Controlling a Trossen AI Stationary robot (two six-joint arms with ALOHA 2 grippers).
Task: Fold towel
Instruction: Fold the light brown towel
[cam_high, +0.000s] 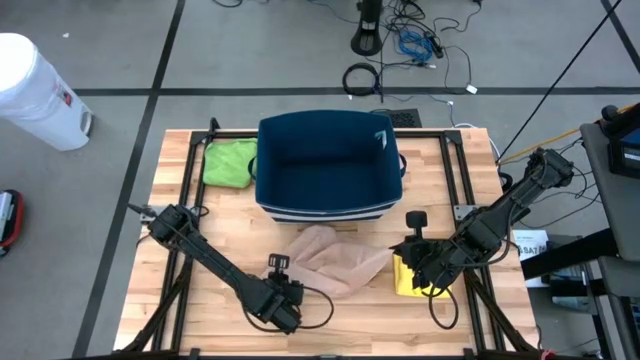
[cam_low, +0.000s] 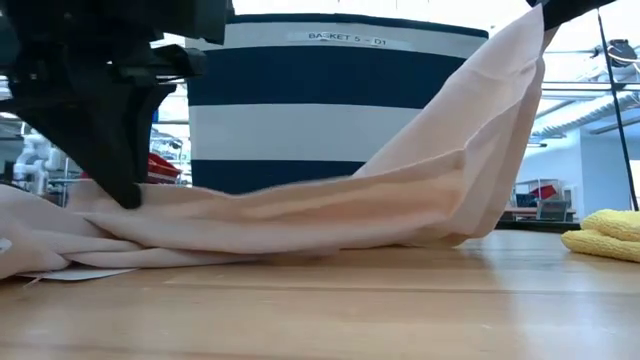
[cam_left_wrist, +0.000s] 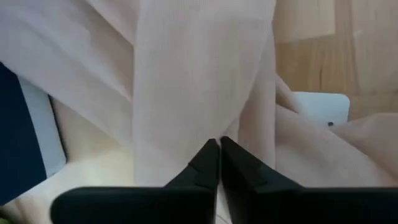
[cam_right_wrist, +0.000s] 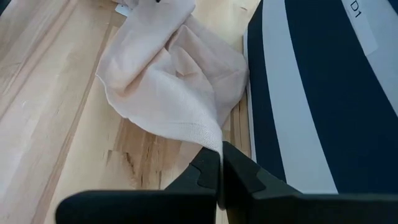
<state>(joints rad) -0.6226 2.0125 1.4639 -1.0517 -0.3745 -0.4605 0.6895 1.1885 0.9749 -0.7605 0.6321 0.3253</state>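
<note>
A beige towel (cam_high: 335, 262) lies crumpled on the wooden table in front of a navy and white basket (cam_high: 330, 165). My left gripper (cam_high: 290, 290) is at the towel's near left part, shut on it; the low view shows it standing down on the cloth (cam_low: 125, 195). My right gripper (cam_high: 405, 250) is at the towel's right end, shut on a raised corner. In the low view the towel (cam_low: 350, 215) slopes up from the table to that corner at the picture's top right. My left gripper (cam_left_wrist: 219, 144) is shut on a lengthwise fold of the towel (cam_left_wrist: 205, 118), coming from above and pointing down; how many layers, I cannot tell. The cloth there lies on the table. My right gripper (cam_right_wrist: 220, 149) pinches the towel's right corner (cam_right_wrist: 208, 134) at its hemmed edge between both fingertips. That corner is lifted clear (cam_low: 520, 40); the cloth runs in a slanting sheet down to the table, where the rest lies.
The basket stands just behind the towel. A folded yellow cloth (cam_high: 410, 278) lies on the table under the right arm, and a green cloth (cam_high: 230, 162) lies left of the basket. A white card (cam_left_wrist: 320, 109) lies on the table by the towel.
</note>
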